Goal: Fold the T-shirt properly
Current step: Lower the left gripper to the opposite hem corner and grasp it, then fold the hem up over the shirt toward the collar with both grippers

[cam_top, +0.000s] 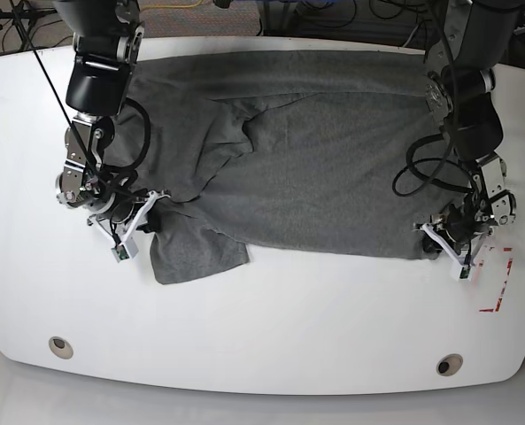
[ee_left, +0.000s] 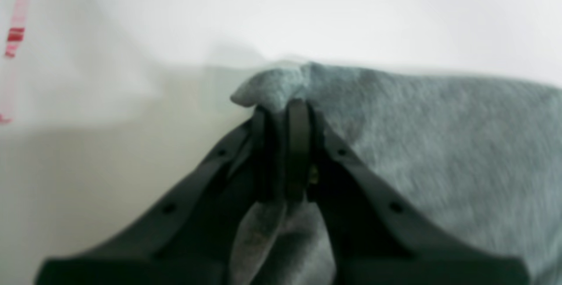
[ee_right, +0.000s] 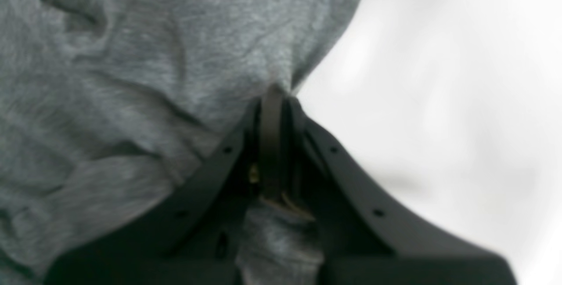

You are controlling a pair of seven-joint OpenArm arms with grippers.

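The dark heather-grey T-shirt lies spread across the white table, wrinkled near its left side, with a sleeve sticking out at the lower left. My left gripper is shut on a corner of the shirt; in the base view it sits at the shirt's lower right corner. My right gripper is shut on a pinch of the shirt; in the base view it sits at the shirt's left edge above the sleeve.
Red tape marks lie on the table at the lower right, also in the left wrist view. Two round holes sit near the table's front edge. Cables run along both arms.
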